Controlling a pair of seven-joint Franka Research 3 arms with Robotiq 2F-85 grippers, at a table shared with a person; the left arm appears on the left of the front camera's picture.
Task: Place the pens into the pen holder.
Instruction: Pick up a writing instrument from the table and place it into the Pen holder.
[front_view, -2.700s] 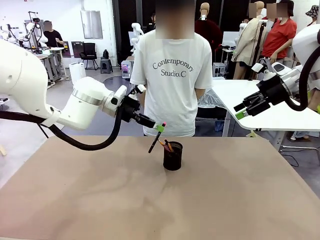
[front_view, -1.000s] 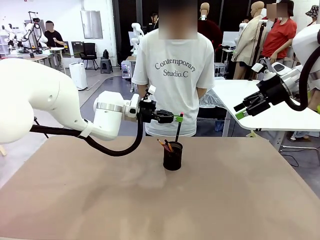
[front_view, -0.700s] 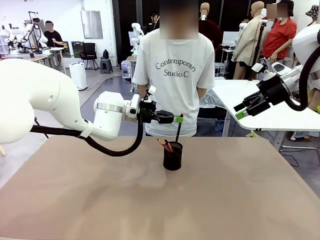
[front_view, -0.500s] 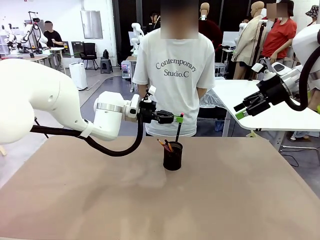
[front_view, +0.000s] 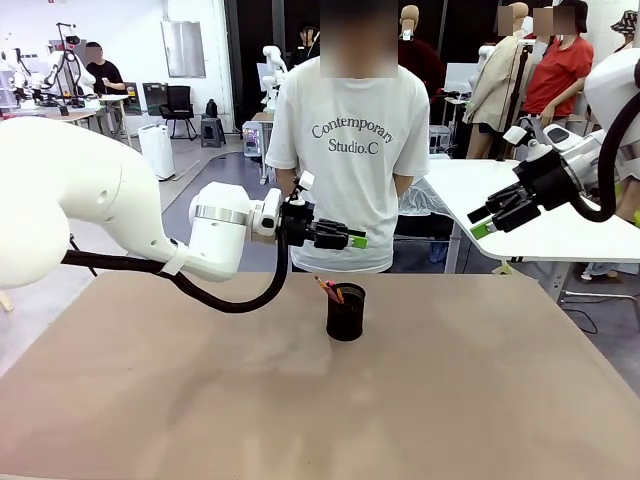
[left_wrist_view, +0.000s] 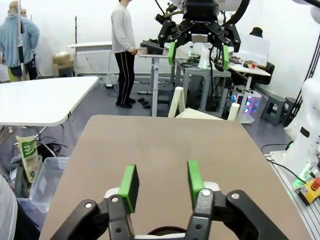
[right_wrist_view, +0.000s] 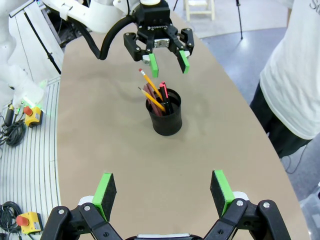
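The black mesh pen holder (front_view: 346, 312) stands on the table's far middle, and in the right wrist view the pen holder (right_wrist_view: 164, 116) holds all the pens (right_wrist_view: 156, 95): two yellow pencils, the black pen with red ends and the dark reddish one. Their tips (front_view: 328, 289) poke out of the cup. My left gripper (front_view: 355, 240) hangs open just above the cup with nothing between its green pads (left_wrist_view: 129, 183); the cup's rim (left_wrist_view: 167, 232) peeks below them. High at the right, my right gripper (front_view: 479, 226) stays open and empty, its pads (right_wrist_view: 104, 190) spread wide.
A person in a white T-shirt (front_view: 347, 150) stands at the table's far edge right behind the cup. The brown table (front_view: 320, 400) is bare around the holder. A white table (front_view: 520, 200) sits behind at right.
The left gripper was shut on the black pen above the cup; it has opened and the pen has dropped into the holder. The right arm has not moved.
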